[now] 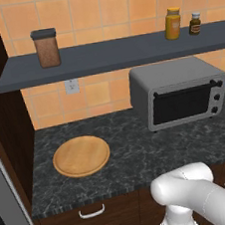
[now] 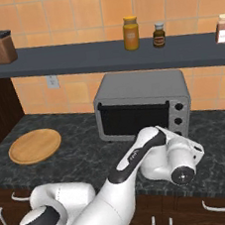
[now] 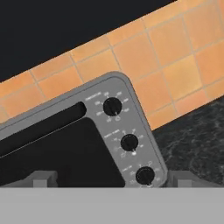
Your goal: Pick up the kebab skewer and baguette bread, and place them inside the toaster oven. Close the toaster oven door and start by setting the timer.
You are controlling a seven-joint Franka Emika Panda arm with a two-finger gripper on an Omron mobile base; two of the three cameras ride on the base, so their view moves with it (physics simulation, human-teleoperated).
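Left base view: toaster oven (image 1: 179, 91) sits on the dark marble counter (image 1: 135, 154) at right, back near the tiled wall, toaster oven door (image 1: 182, 104) up and shut, 3 knobs stacked on its right side. Round wooden board (image 1: 81, 156) lies on the counter well left of the oven, apart from it. Grey shelf (image 1: 102, 57) above carries a brown canister (image 1: 46, 48) at left, a yellow jar (image 1: 172, 23) and a small dark bottle (image 1: 194, 24) at right. Arm's white elbow shows at the lower right. Right base view: oven centre frame, door closed w/ black bar handle (image 2: 131, 105) along its upper edge; arm bends up from lower left, wrist and hand sit low in front of the oven's right half, near the knob column, not touching as far as I can tell. Shelf also holds a white-capped bottle (image 2: 221, 28) at far right; board at left on the counter. Hand view: rolled, so the oven front runs diagonally. Gripper (image 3: 111, 179) fingertips spread wide at the bottom edge, nothing between them. Door glass sits ahead toward the left tip, knob panel between the tips, w/ lowest knob (image 3: 145, 175) just above and left of the right tip, middle knob (image 3: 129, 142) and top knob (image 3: 112, 106) further up. Counter and orange tile beyond on the right.
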